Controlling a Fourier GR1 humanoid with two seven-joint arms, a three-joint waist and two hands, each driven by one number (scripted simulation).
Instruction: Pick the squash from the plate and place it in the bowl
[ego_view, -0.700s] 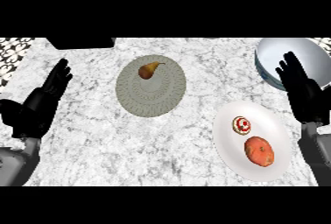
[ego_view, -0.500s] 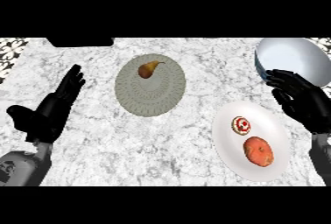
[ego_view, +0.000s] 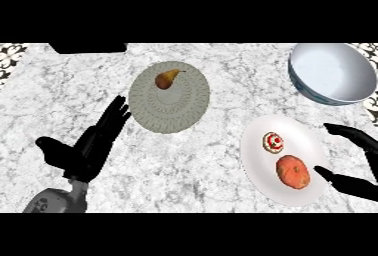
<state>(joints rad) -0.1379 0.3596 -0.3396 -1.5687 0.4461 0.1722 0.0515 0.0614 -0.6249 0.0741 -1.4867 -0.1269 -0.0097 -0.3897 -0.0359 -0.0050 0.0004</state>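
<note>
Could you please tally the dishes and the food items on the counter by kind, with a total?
Plates: 2, a grey plate and a white plate
Bowls: 1, the bowl
Food items: 3, the pear, a small red-and-white piece and a round orange item
Total: 6

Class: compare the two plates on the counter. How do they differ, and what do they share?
The grey plate looks ridged and carries one small pear; the white plate is smooth and carries two items. The grey plate lies further from the bowl. Both rest flat on the marble counter.
</note>
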